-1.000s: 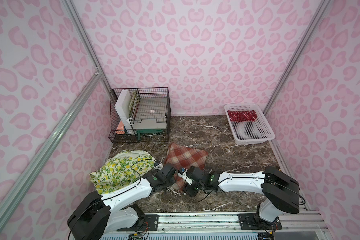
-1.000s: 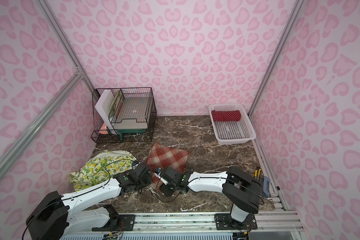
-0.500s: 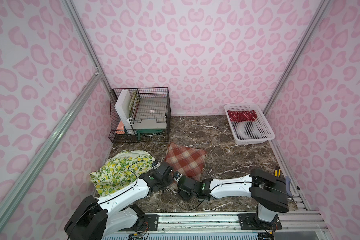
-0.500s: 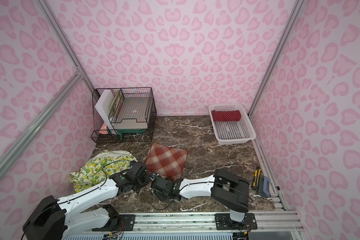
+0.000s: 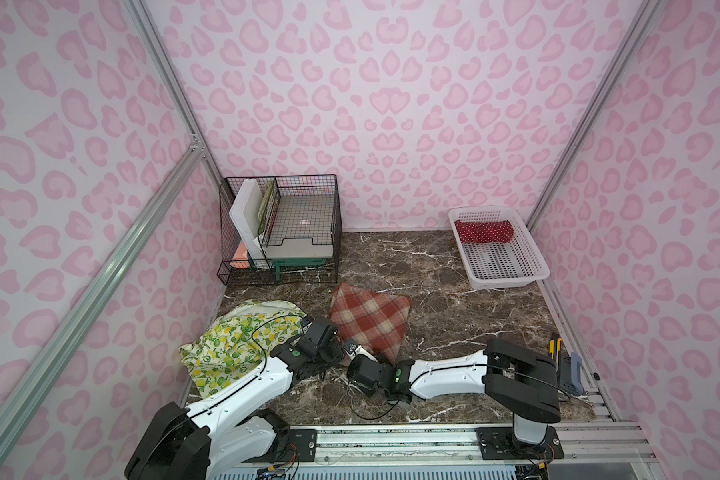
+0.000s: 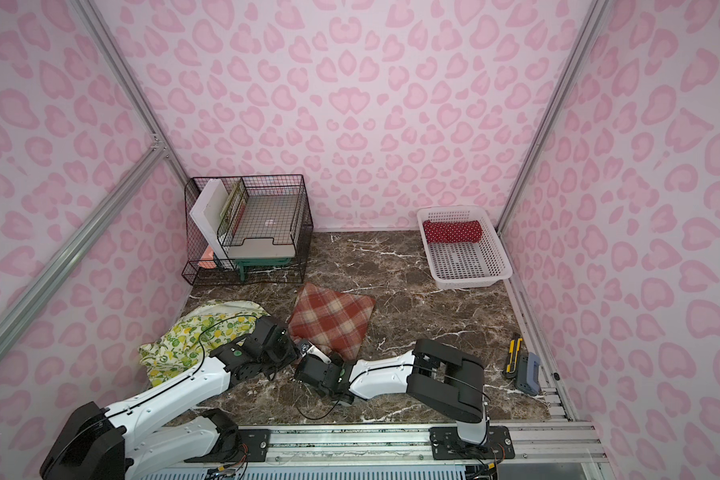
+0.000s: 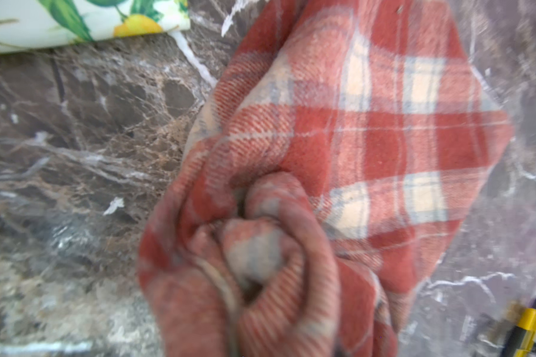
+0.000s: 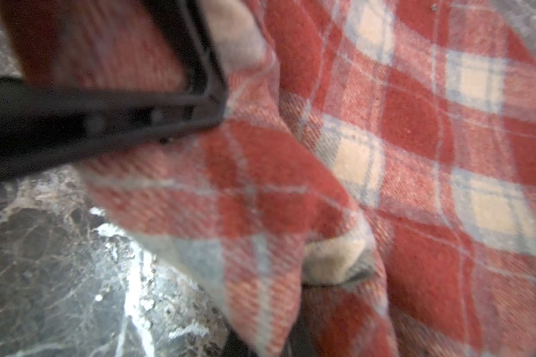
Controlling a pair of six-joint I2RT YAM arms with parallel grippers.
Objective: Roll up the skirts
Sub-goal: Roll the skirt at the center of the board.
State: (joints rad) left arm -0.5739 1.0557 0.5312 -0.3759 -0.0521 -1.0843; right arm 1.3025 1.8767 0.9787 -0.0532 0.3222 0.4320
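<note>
3 skirts: dotted roll [image 5: 484, 231], plaid square [image 5: 368, 322], lemon heap [image 5: 233, 345]

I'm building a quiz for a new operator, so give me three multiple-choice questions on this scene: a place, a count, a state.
1. Where is the polka-dot skirt? A in the white basket; B in the wire rack; C on the tabletop.
2. How many skirts show? A two; B three; C four.
3. How does the lemon skirt lie? A rolled tight; B crumpled, unrolled; C hanging.
A: it lies rolled at the basket's far end. B: polka-dot, lemon and plaid skirt. B: it sprawls loose, no roll formed.
</note>
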